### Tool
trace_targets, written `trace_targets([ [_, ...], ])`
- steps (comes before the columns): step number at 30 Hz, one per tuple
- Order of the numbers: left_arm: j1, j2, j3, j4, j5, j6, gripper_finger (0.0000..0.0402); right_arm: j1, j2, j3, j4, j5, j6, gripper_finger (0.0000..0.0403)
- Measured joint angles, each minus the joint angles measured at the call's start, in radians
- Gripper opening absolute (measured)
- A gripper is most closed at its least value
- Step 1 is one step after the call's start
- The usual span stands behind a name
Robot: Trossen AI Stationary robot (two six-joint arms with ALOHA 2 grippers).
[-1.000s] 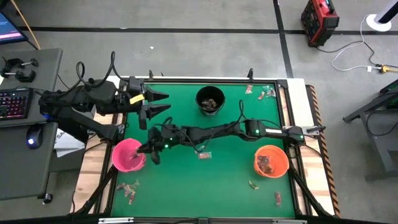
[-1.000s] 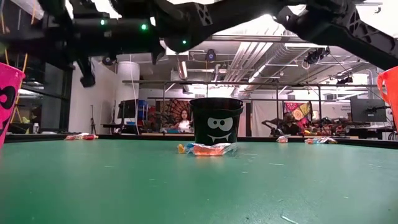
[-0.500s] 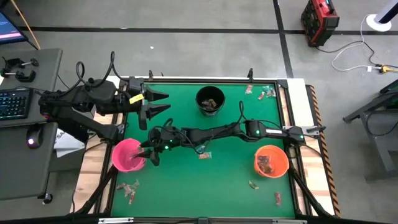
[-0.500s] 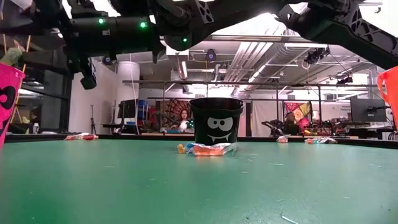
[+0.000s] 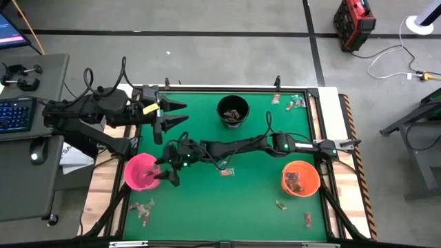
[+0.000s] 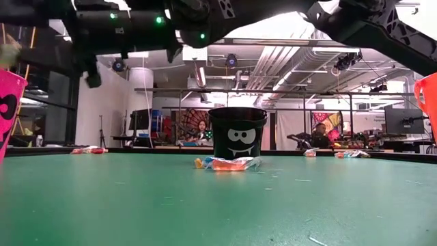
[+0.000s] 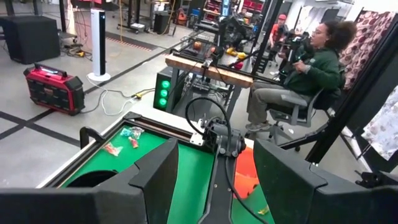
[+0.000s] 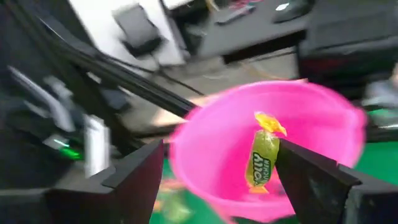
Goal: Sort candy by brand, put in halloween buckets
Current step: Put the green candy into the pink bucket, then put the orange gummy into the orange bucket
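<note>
The pink bucket (image 5: pixel 142 172) stands at the table's left, the black bucket (image 5: pixel 233 110) at the far middle and the orange bucket (image 5: pixel 300 178) at the right. My right arm reaches across the table, and my right gripper (image 8: pixel 221 155) is open over the pink bucket's mouth (image 8: pixel 273 124). A green-and-yellow wrapped candy (image 8: pixel 264 155) hangs upright between the fingers, close to one of them (image 8: pixel 311 180). My left gripper (image 5: pixel 180 114) waits raised at the far left, open and empty. My right gripper has its jaws spread wide. The green candy (image 8: pixel 266 168) sits right beside the inner face of one finger, above the inside of the pink bucket. I cannot tell whether it still touches that finger.
Loose candy lies mid-table (image 5: pixel 227 171), at the near left (image 5: pixel 143 209), in the far right corner (image 5: pixel 293 102) and at the near right (image 5: pixel 307 219). The black and orange buckets hold sweets. A person sits beyond the table (image 7: pixel 298 68).
My right gripper has opened wide over the pink bucket, staying in place and rolling slightly. The green candy, no longer pinched, now shows between the spread fingers above the bucket's mouth.
</note>
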Motion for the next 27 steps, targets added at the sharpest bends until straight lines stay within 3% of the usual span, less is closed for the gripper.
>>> trace_targets([
  [5,0.000,-0.001,0.000,-0.003,-0.019,0.001,0.0199,0.010,-0.001,0.012,-0.140,0.112,-0.210,0.0293],
  [14,0.000,-0.009,0.000,-0.006,-0.025,0.002,0.0199,0.005,-0.010,0.013,-0.125,0.119,-0.186,0.0293],
  [19,-0.001,-0.037,0.000,-0.005,0.004,-0.014,0.0199,-0.049,-0.100,0.015,-0.172,0.125,-0.223,0.0291],
  [23,-0.001,-0.077,0.001,-0.006,0.019,-0.051,0.0199,-0.116,-0.188,0.016,-0.365,0.121,-0.308,0.0282],
  [27,-0.002,-0.107,0.001,-0.034,0.022,-0.055,0.0199,-0.185,-0.280,0.015,-0.693,0.104,-0.423,0.0266],
])
